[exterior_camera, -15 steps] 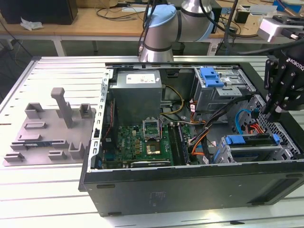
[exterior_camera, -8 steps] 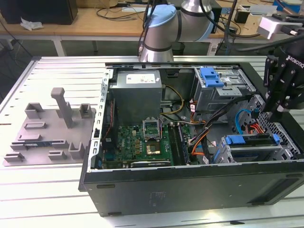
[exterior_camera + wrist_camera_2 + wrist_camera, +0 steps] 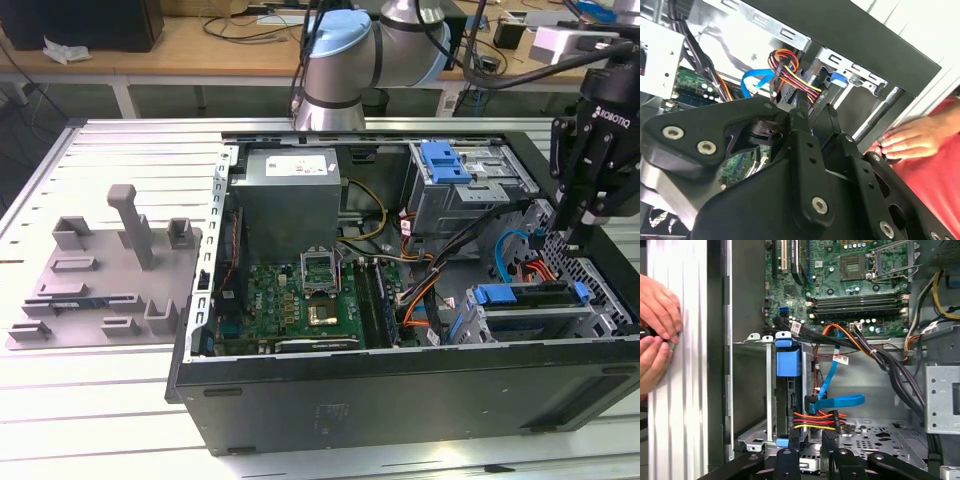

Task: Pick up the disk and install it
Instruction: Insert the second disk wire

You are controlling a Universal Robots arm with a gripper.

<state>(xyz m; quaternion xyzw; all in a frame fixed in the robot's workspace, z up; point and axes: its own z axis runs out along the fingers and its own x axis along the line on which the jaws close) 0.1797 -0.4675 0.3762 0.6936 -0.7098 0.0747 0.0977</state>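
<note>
Gripper over the drive cage, disk seated in its bay.

The open black metal computer case (image 3: 400, 385) lies on its side. The black robot gripper (image 3: 578, 238) hangs over its drive cage, fingers (image 3: 789, 442) slightly apart and empty. The flat silver disk in its blue plastic carrier (image 3: 522, 296) sits slotted in the cage just below, red-yellow-black cables (image 3: 815, 421) at its end. Installing looks nearly complete; judged from here, further seating calls for a straight push clear of those cables.

An open computer case (image 3: 400, 385) lies on the slatted table (image 3: 120, 400), with its green motherboard (image 3: 300, 300) exposed (cables cross it). A grey fixture (image 3: 105, 275) sits beside.
</note>
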